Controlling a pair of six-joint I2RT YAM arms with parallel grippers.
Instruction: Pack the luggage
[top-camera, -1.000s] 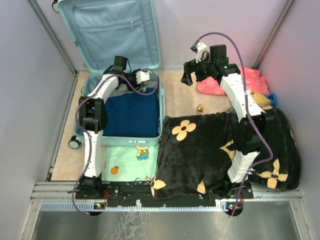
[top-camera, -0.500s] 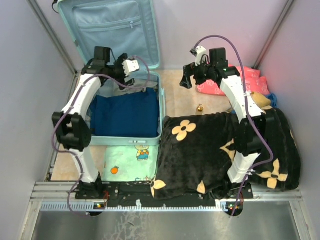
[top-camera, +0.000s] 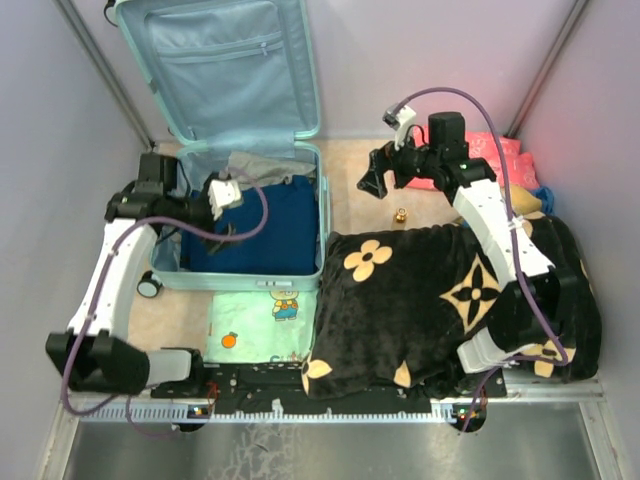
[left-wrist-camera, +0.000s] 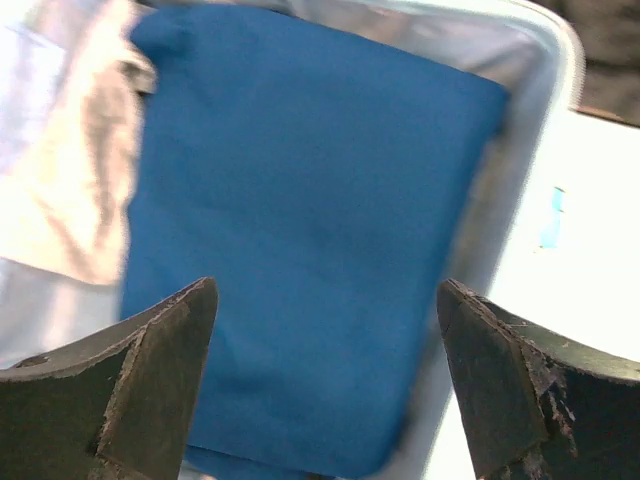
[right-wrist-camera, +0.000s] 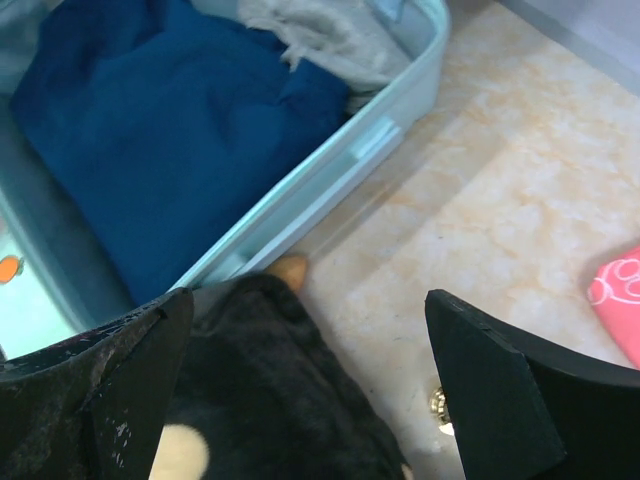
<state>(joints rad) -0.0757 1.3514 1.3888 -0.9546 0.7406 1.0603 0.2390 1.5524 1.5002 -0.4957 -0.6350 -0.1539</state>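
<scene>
The luggage (top-camera: 322, 215), a pale mint-blue suitcase, lies open at the back left with its lid (top-camera: 230, 70) upright. Inside lie a folded dark blue cloth (top-camera: 280, 230) and, behind it, a crumpled grey cloth (top-camera: 265, 165). My left gripper (top-camera: 232, 222) hovers open over the suitcase's left part. In the left wrist view its gripper (left-wrist-camera: 325, 290) is empty above the blue cloth (left-wrist-camera: 300, 200). My right gripper (top-camera: 375, 180) hangs open and empty over the bare floor right of the suitcase. The right wrist view shows that gripper (right-wrist-camera: 308, 300) above the floor, near the suitcase rim (right-wrist-camera: 330, 170).
A black blanket with tan flowers (top-camera: 400, 300) covers the near right. A small gold object (top-camera: 400, 215) stands on the floor behind it. Pink cloth (top-camera: 490, 150) lies at the back right. A mint printed cloth (top-camera: 260, 320) lies in front of the suitcase. Walls close in at the back, left and right.
My left gripper has opened and drawn back from the rear of the suitcase toward the near left, leaving the grey cloth there. The right gripper has dropped slightly nearer.
</scene>
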